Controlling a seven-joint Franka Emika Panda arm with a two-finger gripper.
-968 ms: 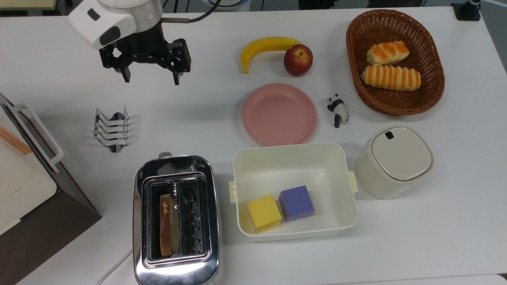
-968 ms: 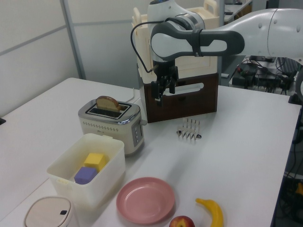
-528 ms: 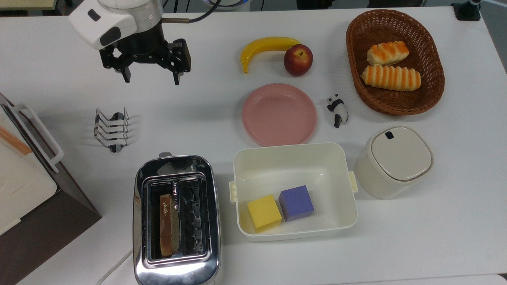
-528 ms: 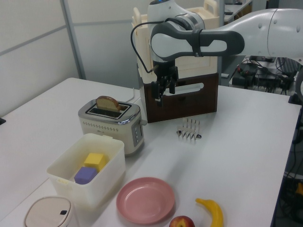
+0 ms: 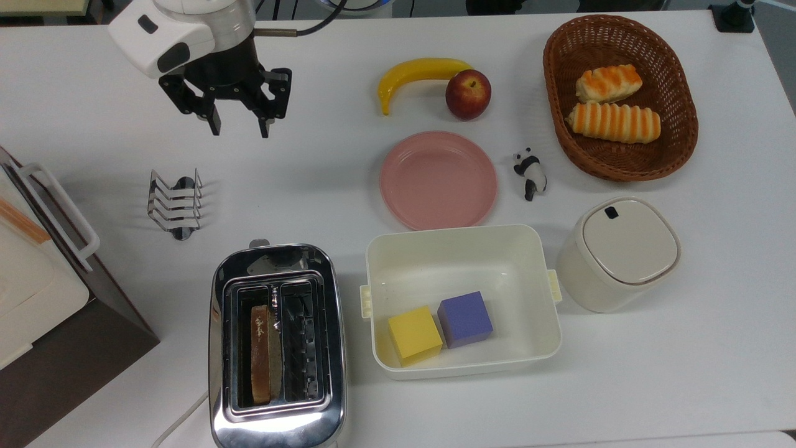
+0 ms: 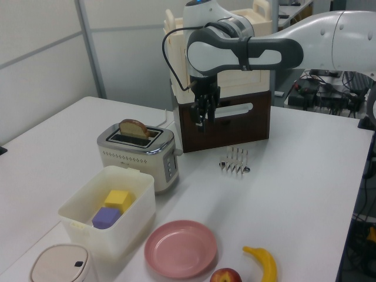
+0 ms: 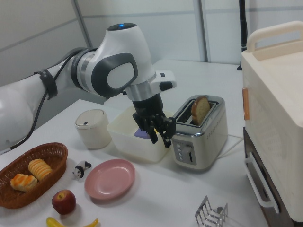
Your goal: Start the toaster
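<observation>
The gripper point(image 5: 238, 127) hangs in the upper left of the top view, above bare bench point(image 5: 323, 174), its jaws a little over half open and holding nothing. The toaster point(image 5: 277, 345) stands at the lower left of the top view, well apart from the gripper, with one slice of bread point(image 5: 261, 353) in the slot nearer the top view's left; the other slot is vacant. Its lever point(image 7: 189, 153) sits on the end panel facing the camera in the right view, at the upper end of the toaster in the top view.

Judgement: the step in hand is the approach to the lever. It would go best if the jaws came down over the lever end, narrowed so a fingertip lands squarely on the tab, then pressed straight down without sliding off or shoving the toaster. The rack point(image 5: 176, 203) lies near the path and should be cleared.

Count: one toaster, one slice, one rack, one plate point(image 5: 438, 180), one banana point(image 5: 418, 73), one apple point(image 5: 467, 94), one basket point(image 5: 555, 93) with two rolls point(image 5: 612, 121), one panda figure point(image 5: 530, 172), one tub point(image 5: 460, 256) with two blocks point(image 5: 415, 333), one lidded canister point(image 5: 619, 252).
</observation>
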